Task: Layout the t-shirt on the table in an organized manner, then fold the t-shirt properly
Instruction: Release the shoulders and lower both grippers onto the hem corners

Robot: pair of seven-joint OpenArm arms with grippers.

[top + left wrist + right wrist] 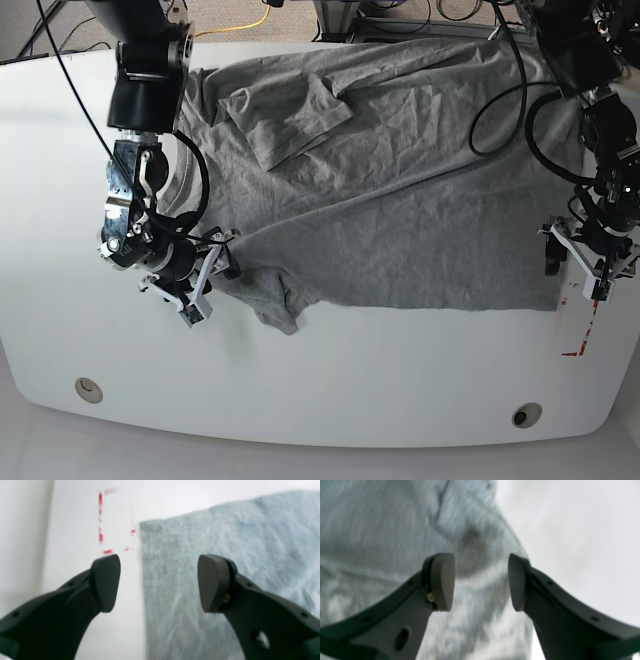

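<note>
Grey t-shirt (pixel 400 210), spread on table (pixel 330 390): edges best pinched squarely by wide-open left gripper (pixel 158 583) and right gripper (pixel 481 581).

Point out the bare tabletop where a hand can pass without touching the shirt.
Widest free patch: the near strip of the table, between the t-shirt hem and the front edge with its two holes. The far-left tabletop beyond the right gripper is bare too. Crowded: the side by the left gripper, with red tape and cables.

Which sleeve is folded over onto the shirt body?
The far sleeve, by the table's back edge; the near sleeve lies spread flat on the table.
</note>
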